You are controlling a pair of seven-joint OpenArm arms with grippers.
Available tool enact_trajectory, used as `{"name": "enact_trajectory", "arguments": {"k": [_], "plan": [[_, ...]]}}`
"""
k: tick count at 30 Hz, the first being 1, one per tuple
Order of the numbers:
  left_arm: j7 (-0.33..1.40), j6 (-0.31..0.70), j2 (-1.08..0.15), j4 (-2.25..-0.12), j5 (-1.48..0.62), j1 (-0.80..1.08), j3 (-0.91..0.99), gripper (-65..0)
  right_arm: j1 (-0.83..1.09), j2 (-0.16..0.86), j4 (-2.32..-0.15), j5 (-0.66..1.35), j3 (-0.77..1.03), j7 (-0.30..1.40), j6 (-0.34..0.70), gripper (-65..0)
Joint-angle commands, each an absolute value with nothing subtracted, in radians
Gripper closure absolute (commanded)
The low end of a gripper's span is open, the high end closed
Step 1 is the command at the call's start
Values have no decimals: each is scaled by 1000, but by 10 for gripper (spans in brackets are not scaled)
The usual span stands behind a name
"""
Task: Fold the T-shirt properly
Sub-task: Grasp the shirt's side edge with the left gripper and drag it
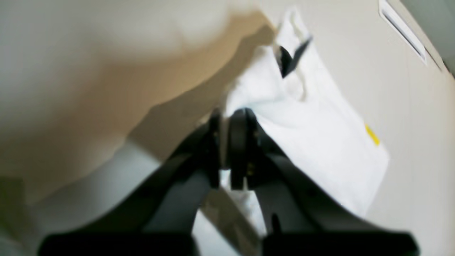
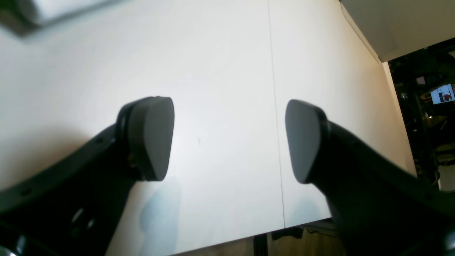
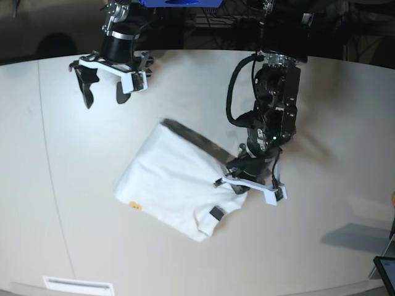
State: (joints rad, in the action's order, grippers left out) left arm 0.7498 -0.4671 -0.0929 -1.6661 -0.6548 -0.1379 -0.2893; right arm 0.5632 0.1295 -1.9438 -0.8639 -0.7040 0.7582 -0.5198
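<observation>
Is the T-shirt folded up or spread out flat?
Folded. The T-shirt is a small bundle on the table, sleeves tucked away, and the left gripper pinches one edge.

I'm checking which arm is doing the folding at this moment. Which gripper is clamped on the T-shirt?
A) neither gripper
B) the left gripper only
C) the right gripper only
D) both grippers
B: the left gripper is shut on a raised edge of the white T-shirt, with cloth pinched between its fingers in the left wrist view, while the right gripper hangs open over the bare table with nothing between its pads.
</observation>
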Motion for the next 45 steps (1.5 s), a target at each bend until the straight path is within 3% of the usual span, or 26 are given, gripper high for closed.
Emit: {"name": "enact_trajectory", "arguments": {"k": [1, 14, 20, 23, 37, 43, 45], "plan": [[737, -460, -108, -1667, -651, -163, -285, 0, 619, 35, -1972, -835, -816, 737, -496, -458], [730, -458, -127, -1412, -650, -308, -289, -2, 618, 35, -1972, -835, -816, 736, -495, -460], [730, -458, -150, -1331, -650, -383, -286, -170, 619, 35, -1972, -835, -816, 736, -495, -460], [730, -458, -176, -1319, -650, -421, -295, -210, 619, 35, -1972, -835, -816, 736, -495, -460], [685, -456, -248, -1228, -650, -552, -297, -217, 619, 36, -1972, -835, -816, 736, -495, -461], [687, -449, -240, -1339, -661, -493, -302, -215, 608, 39, -1972, -835, -817, 733, -493, -461], [680, -394, -239, -1434, -661, -433, -317, -210, 596, 41, -1972, -835, -817, 733, -492, -461]]}}
